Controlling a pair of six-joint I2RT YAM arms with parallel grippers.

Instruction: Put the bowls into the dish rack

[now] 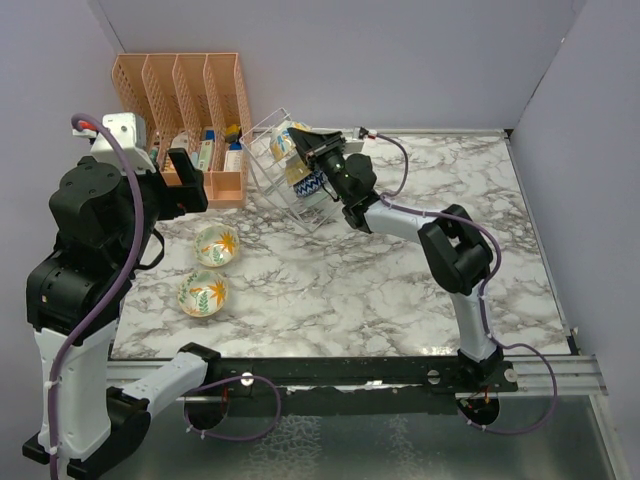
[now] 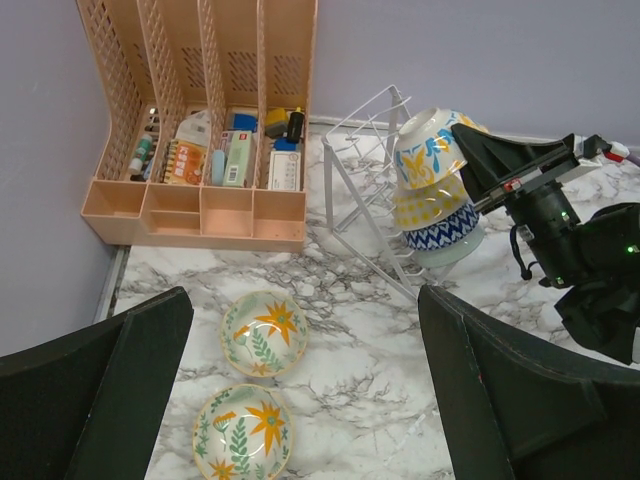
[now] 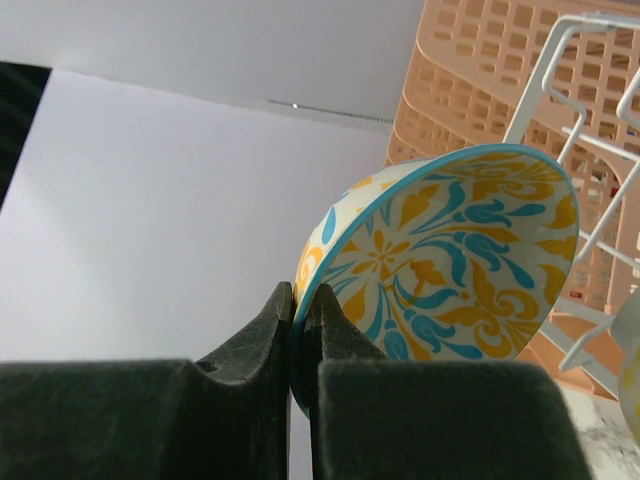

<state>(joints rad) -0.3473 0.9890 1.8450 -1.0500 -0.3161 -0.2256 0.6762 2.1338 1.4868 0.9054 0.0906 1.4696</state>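
**At the rack: right fingers pinch a bowl**

By the far edge of the worktop (image 1: 400,270), the right fingers (image 3: 270,340) clamp the rim of a blue-and-yellow bowl (image 3: 450,260). It tilts atop three bowls (image 2: 438,222) nested sideways at the dish rack (image 2: 370,170). The left fingers (image 2: 110,390) spread wide above two floral bowls (image 2: 263,333) near the left edge.

The orange organizer (image 1: 190,90) crowds the dish rack's (image 1: 262,160) left side.

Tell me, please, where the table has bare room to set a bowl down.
The marble is bare between the two loose bowls and the right arm, and beyond that arm to the right wall. The back-left is crowded: orange organizer, dish rack, stacked bowls.
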